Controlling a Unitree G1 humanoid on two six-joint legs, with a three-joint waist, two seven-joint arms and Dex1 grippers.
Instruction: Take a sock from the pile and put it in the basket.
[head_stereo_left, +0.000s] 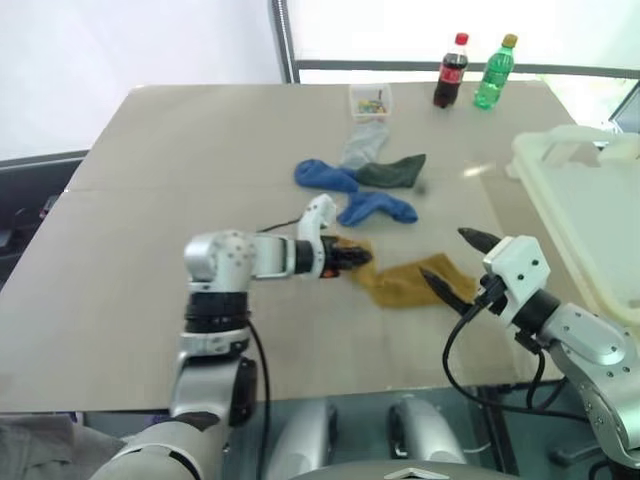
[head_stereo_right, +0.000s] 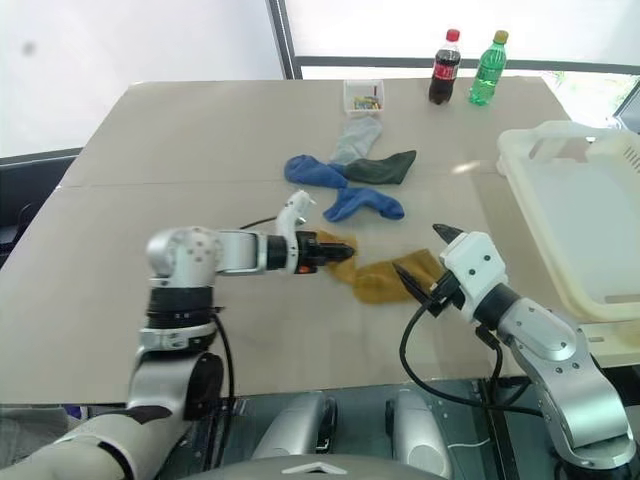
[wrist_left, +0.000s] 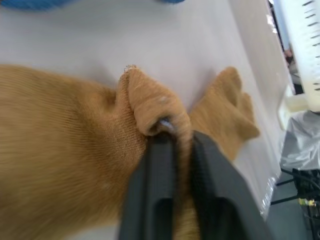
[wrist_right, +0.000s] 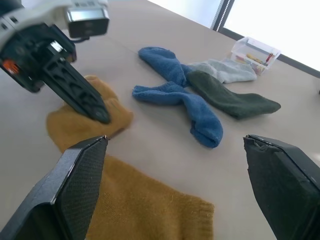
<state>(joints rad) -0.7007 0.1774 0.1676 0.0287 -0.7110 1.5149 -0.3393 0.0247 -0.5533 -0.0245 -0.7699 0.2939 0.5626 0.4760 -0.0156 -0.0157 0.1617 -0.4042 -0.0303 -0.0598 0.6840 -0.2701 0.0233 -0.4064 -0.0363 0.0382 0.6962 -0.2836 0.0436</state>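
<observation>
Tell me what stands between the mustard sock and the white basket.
The right tool, open, hangs just over the mustard sock's far end, on the line toward the basket. The left tool pinches a fold of that sock. Otherwise only bare table lies between.

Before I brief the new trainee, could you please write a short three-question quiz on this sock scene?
1. True or false: the left gripper is pinching a fold of the mustard sock.
2. How many blue socks lie on the table? A) one B) two C) three
3. Fill in: the right gripper has its fingers ____ and holds nothing.

Key: 1 true; 2 B, one blue sock beside the dark green sock, another nearer; 3 open.
</observation>
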